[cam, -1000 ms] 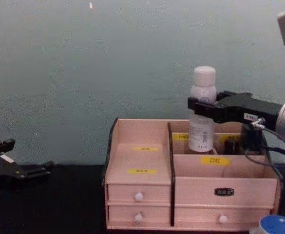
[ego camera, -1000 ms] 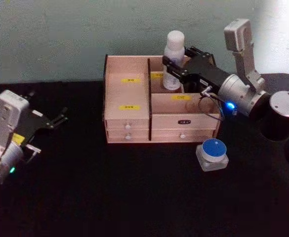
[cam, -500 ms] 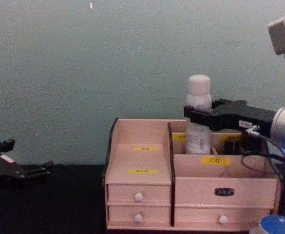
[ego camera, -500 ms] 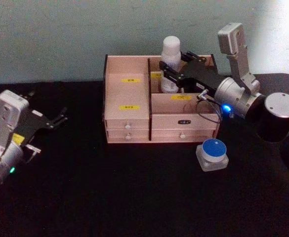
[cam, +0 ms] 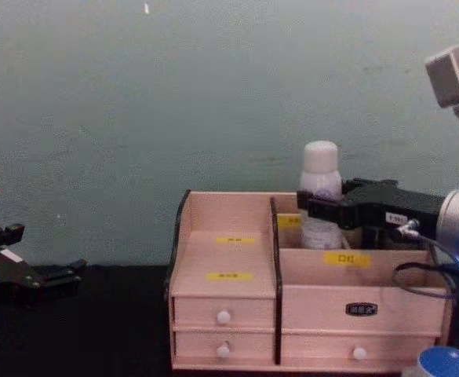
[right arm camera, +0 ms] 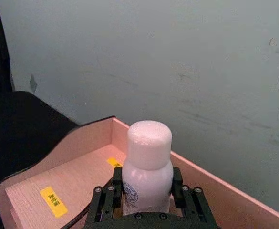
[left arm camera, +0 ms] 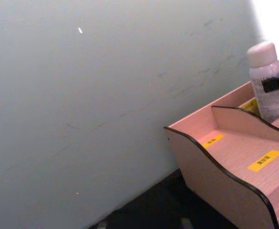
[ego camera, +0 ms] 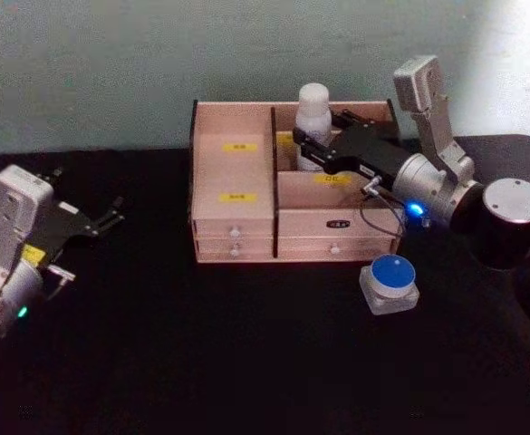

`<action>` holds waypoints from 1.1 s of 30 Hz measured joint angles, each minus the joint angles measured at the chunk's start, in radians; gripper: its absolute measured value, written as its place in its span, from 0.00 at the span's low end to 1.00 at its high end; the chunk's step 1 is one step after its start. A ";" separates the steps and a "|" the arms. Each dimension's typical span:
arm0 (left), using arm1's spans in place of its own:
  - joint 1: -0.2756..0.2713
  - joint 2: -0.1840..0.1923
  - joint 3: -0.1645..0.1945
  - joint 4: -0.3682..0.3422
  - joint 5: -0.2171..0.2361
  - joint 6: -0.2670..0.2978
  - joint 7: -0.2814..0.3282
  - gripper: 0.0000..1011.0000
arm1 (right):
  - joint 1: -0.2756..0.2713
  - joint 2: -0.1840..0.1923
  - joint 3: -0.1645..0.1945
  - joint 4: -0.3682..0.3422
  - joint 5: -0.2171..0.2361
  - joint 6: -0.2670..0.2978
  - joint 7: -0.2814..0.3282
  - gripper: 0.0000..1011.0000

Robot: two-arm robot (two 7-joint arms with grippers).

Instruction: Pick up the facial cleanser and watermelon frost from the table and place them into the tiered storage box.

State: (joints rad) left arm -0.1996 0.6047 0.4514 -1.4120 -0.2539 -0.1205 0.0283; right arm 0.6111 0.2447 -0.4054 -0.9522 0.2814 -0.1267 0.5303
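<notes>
My right gripper is shut on a white bottle with a rounded cap. It holds the bottle upright, with the lower part down inside the rear right compartment of the tiered storage box. From the side, the bottle rises above the box with the fingers clamped round its middle. The right wrist view shows the bottle between the jaws. A squat jar with a blue lid stands on the table in front of the box's right end. Which item is the facial cleanser and which the watermelon frost I cannot tell. My left gripper rests open at the far left.
The box stands at the back of a black table, against a grey-green wall. Its front has small drawers with white knobs, and yellow labels mark its shelves and compartments. The right arm's elbow hangs over the table's right side.
The right gripper has lowered the white bottle by roughly a third of its height, into the rear right compartment. The left arm and the blue-lidded jar have not moved.
</notes>
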 joint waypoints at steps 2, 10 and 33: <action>0.000 0.000 0.000 0.000 0.000 0.000 0.000 0.99 | -0.002 0.001 0.000 0.002 0.000 0.004 0.001 0.59; 0.000 0.000 0.000 0.000 0.000 0.000 0.000 0.99 | -0.006 0.002 0.002 0.010 -0.001 0.010 0.002 0.59; 0.000 0.000 0.000 0.000 0.000 0.000 0.000 0.99 | -0.011 0.003 0.009 0.011 -0.003 0.024 -0.007 0.59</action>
State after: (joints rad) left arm -0.1995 0.6047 0.4514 -1.4120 -0.2539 -0.1205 0.0283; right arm 0.5997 0.2482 -0.3964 -0.9412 0.2788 -0.1023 0.5238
